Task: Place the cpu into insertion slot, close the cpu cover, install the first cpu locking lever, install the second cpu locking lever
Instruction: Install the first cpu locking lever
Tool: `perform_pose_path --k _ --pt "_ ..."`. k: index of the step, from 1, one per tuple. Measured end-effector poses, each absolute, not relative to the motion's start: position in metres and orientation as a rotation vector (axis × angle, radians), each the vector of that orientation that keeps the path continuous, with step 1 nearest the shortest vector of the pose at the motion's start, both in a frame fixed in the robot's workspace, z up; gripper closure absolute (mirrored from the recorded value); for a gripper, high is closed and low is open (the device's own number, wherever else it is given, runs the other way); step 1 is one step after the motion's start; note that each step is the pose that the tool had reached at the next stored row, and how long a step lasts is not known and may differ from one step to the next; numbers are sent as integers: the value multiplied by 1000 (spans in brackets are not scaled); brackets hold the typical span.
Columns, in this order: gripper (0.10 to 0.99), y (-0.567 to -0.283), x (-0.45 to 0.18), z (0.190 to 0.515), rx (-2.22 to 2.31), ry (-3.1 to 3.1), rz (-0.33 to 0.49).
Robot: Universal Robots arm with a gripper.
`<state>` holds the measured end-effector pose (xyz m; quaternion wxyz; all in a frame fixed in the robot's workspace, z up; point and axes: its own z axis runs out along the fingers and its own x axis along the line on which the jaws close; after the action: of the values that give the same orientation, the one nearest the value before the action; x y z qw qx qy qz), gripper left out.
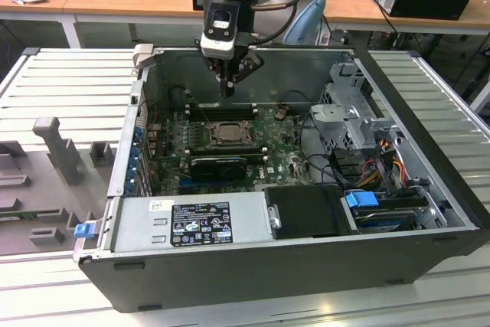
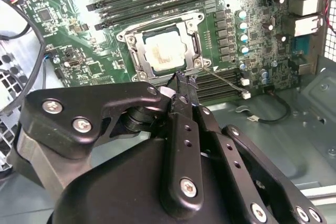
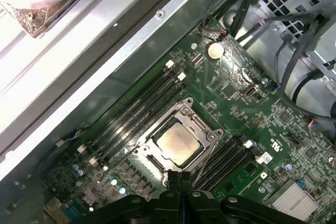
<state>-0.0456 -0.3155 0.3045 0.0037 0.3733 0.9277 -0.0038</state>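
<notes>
The cpu (image 2: 164, 51) sits under the closed cpu cover (image 2: 135, 56). The pincer (image 2: 184, 81), clenched and empty, hovers beside the locking lever (image 2: 223, 81); latching likely demands precise downward pressure.

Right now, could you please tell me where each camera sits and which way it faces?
Exterior view: off the arm, looking down into the open computer case; the arm's wrist and shut gripper hang above the motherboard.
First wrist view: on the wrist, looking past the fingertips at the cpu.
Second wrist view: on the wrist at another side, the gripper's body before the cpu.
Shared: both wrist views show the cpu inside the cpu cover, between memory slots.
</notes>
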Motion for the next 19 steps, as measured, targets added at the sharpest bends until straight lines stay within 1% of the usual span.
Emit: perform_pose_path --k 19 --pt "980 -315 -46 304 822 3023 -12"
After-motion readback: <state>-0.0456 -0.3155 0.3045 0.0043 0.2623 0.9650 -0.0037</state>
